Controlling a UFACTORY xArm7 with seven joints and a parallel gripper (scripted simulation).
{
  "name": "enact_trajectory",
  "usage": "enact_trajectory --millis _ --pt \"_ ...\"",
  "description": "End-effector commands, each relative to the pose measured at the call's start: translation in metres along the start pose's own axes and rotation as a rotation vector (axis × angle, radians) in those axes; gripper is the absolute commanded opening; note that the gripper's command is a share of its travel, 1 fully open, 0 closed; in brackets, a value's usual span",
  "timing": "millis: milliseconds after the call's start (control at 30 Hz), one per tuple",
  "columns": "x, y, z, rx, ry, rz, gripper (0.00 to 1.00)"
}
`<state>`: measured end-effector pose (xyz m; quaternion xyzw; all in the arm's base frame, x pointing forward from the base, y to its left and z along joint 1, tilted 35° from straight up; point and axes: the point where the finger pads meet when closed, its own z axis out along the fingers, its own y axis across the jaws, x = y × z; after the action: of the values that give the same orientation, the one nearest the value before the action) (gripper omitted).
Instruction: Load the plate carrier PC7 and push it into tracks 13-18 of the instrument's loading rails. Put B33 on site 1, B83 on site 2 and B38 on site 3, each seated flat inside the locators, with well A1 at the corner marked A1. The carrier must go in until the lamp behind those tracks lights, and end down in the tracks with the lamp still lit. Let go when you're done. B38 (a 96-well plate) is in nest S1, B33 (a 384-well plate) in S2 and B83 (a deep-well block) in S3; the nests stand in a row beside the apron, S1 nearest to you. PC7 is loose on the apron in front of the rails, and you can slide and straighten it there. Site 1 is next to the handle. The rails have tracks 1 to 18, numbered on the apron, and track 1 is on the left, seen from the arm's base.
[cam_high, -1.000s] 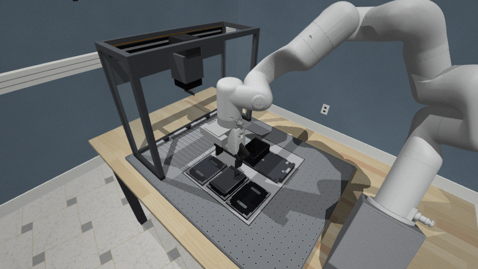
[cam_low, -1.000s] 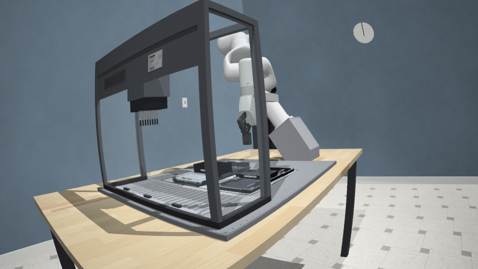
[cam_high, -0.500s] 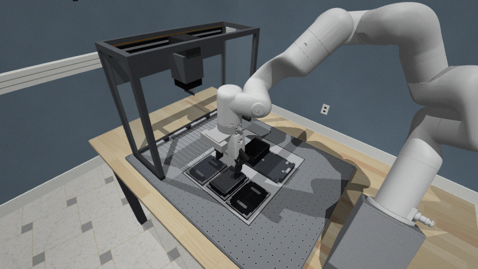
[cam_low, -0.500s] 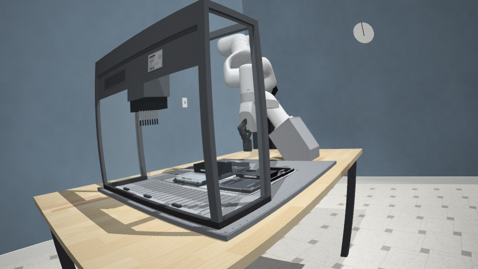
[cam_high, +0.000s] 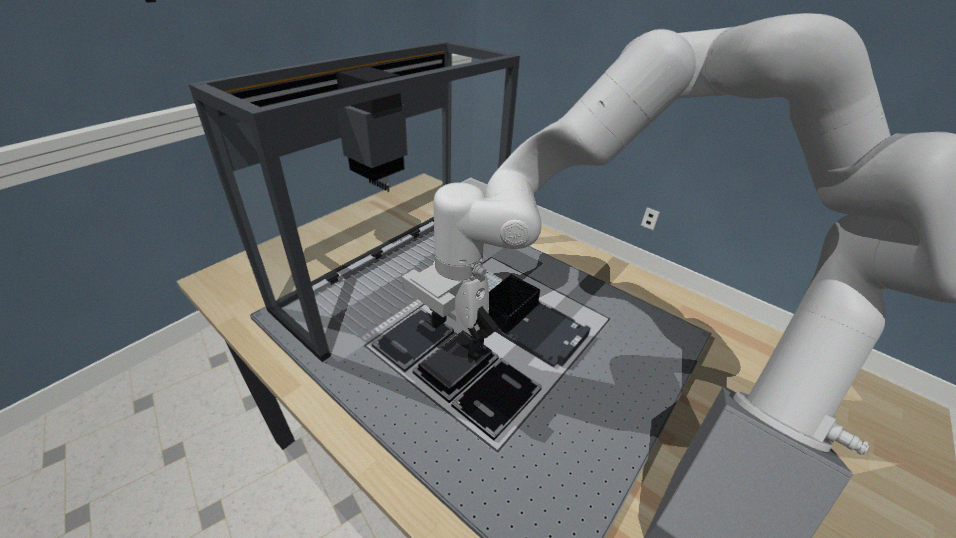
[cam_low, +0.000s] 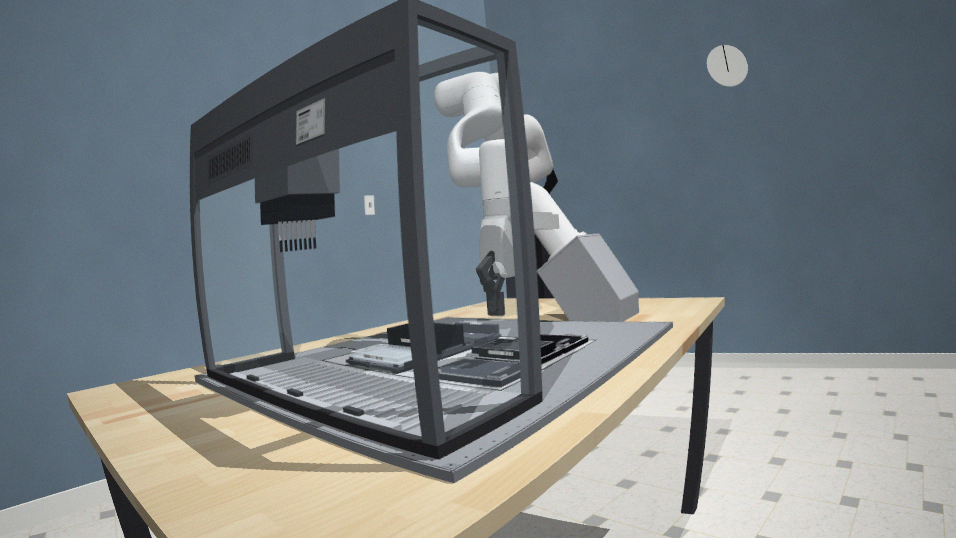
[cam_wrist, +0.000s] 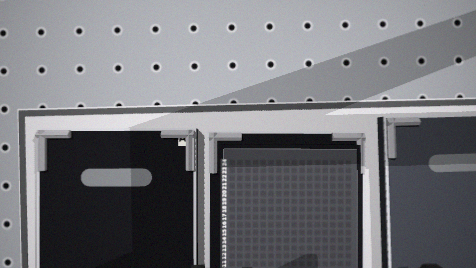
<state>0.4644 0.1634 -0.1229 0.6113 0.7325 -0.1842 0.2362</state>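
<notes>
The gripper (cam_high: 473, 329) is hanging spread wide, holding nothing, directly over the middle nest (cam_wrist: 212, 150), where the finely gridded 384-well plate B33 (cam_wrist: 290, 205) is sitting. The nests at nine o'clock (cam_wrist: 115, 220) and three o'clock (cam_wrist: 435, 210) in the wrist view are showing bare dark floors with pale oblong slots. The carrier PC7 (cam_high: 551, 331) is lying beside them on the apron, the blocky B83 (cam_high: 513, 301) standing on it.

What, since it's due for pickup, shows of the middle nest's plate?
The plate is a flat grey rectangle with a fine grid of small wells and pale marks along one long edge. It lies level in the middle nest, inside the corner locators. The open gripper hangs above it, not touching.
</notes>
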Motion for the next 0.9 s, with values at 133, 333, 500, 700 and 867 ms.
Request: enact_trajectory --millis 133,333,500,700,867 --pt "0.001 0.002 0.010 -0.004 0.003 0.000 1.00" --pt "0.001 0.002 0.016 -0.004 0.003 0.000 1.00" --pt "0.001 0.002 0.025 -0.004 0.003 0.000 1.00" --pt "0.001 0.002 0.035 -0.004 0.003 0.000 1.00" --pt "0.001 0.002 0.040 -0.004 0.003 0.000 1.00"
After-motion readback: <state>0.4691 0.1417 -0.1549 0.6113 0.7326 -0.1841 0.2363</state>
